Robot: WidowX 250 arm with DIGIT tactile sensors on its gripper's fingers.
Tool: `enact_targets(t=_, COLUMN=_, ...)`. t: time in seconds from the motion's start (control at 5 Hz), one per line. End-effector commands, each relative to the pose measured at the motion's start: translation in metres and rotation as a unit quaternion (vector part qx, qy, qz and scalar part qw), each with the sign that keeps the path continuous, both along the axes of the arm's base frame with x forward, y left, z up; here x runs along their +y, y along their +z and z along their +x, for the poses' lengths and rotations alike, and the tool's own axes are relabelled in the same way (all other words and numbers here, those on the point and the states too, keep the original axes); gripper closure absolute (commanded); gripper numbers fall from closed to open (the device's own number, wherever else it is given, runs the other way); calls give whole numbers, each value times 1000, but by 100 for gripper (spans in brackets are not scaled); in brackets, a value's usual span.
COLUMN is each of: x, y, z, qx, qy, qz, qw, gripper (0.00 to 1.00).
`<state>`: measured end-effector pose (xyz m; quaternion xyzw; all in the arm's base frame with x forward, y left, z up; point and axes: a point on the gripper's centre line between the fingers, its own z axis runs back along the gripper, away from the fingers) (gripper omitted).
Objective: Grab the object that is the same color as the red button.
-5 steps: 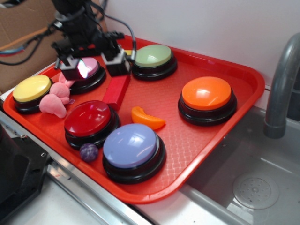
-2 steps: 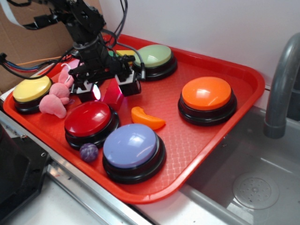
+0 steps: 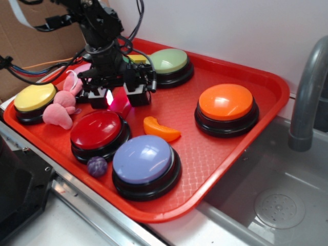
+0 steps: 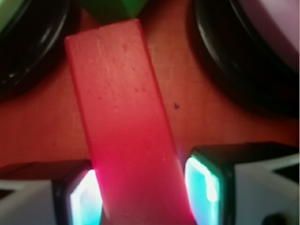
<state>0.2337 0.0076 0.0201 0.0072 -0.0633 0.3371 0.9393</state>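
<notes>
The long red block [image 3: 121,105] lies on the red tray [image 3: 230,154], between the pink and green buttons. My gripper [image 3: 119,97] is down over its near end, open, with one finger on each side. In the wrist view the block [image 4: 122,117] runs up between the two lit pads. The left pad [image 4: 84,199] sits against its side. The right pad [image 4: 202,187] stands a thin gap off. The red button [image 3: 96,130], a glossy dome on a black base, sits just in front of the gripper.
An orange crescent [image 3: 160,129] lies right of the block. Orange [image 3: 226,102], lilac [image 3: 143,160], yellow [image 3: 34,97] and green [image 3: 168,61] buttons share the tray with a pink plush [image 3: 60,107] and a purple ball [image 3: 97,166]. A green piece [image 4: 110,9] touches the block's far end. A faucet [image 3: 307,92] and sink stand right.
My gripper has moved from above the pink button to the right and down onto the red block, and its fingers have come closer together around it.
</notes>
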Motion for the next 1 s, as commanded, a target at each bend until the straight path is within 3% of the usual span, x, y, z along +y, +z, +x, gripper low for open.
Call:
enact_targets(t=0.0, x=-4, y=58, z=15, qx=-11, qy=-153, qz=29, qw=988, gripper=100)
enact_targets(t=0.4, x=-16, y=150, z=-3, qx=-38, qy=-284, qz=48, qw=957, gripper=100)
enact_targets(t=0.6, x=-15, y=182, z=-22, qx=-75, qy=-311, qz=57, qw=946, gripper=100)
enact_targets(t=0.8, x=-11, y=183, z=-25, qx=-89, qy=-317, qz=47, qw=943, gripper=100)
